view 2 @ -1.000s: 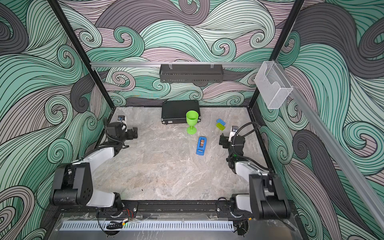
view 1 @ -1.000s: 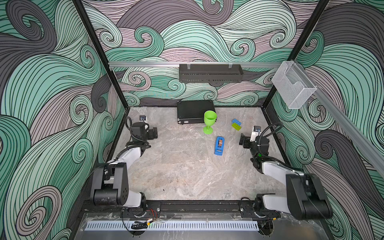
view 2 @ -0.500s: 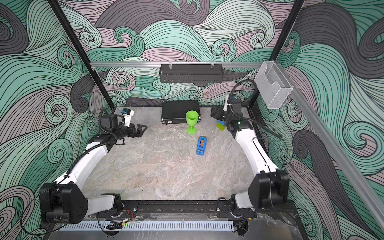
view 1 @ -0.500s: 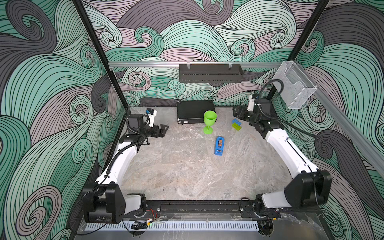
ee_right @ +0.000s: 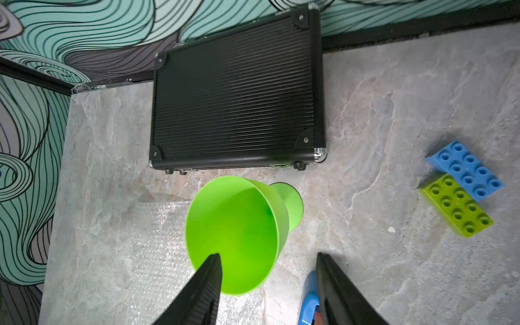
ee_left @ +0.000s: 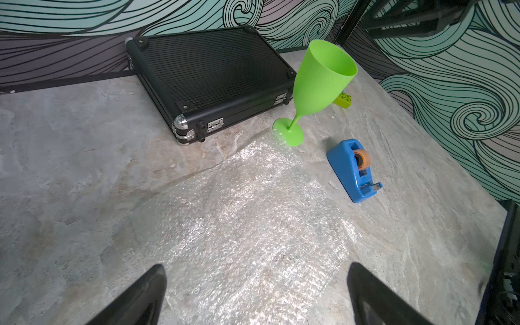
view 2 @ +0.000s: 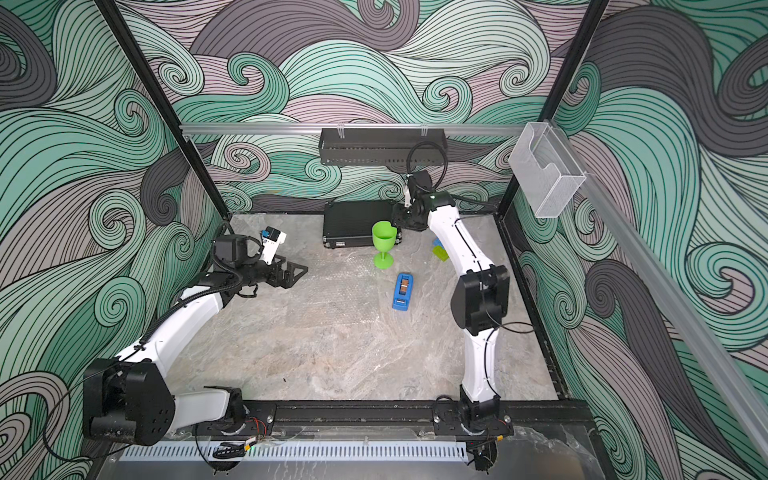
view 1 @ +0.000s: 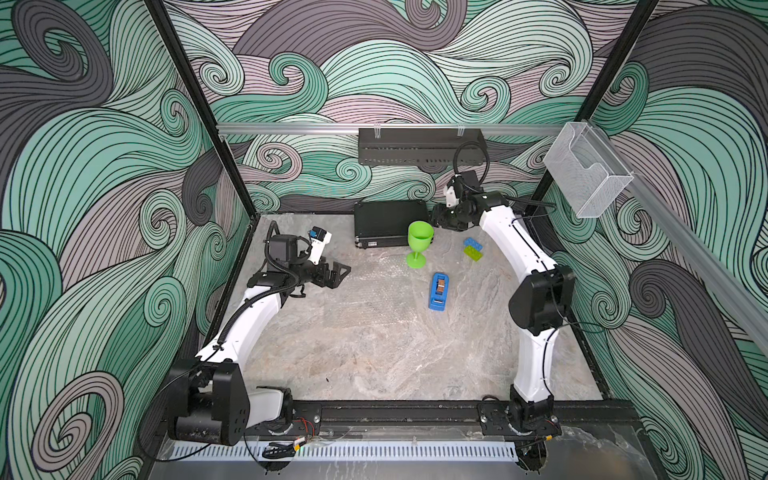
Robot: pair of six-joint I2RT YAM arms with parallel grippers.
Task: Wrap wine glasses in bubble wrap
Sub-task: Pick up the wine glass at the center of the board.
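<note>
One glass: the green glass (view 1: 419, 243) stands upright near the back edge of the surface (view 1: 374, 361), just in front of the black case (view 1: 386, 222). We see nothing around it.
One sheet: the bubble wrap (ee_left: 253, 213) lies flat on the middle of the surface, one corner reaching the foot of the glass. We cannot tell whether the foot stands on that corner.
Right pincer: the right pincer (ee_right: 267, 256) hangs over the glass with its jaws apart. One finger is over the open bowl and the other is outside the rim, and we see no clamp on the wall yet.
Left pincer: the left pincer (ee_left: 257, 281) hovers empty, jaws wide apart, above the wrap on the side toward the surface's left edge.
Step in hand: we judge this to be the pick-up of the glass by its rim, with no wrapping begun.
Next move: we reckon the fingers must pinch the bowl's wall squarely, then lift and lay the glass on the sheet. It looks light and top-heavy, so a skewed pinch could tip it.
Nearby: a tape dispenser (view 1: 438, 291) and two toy bricks (view 1: 473, 248) lie toward the right edge.
</note>
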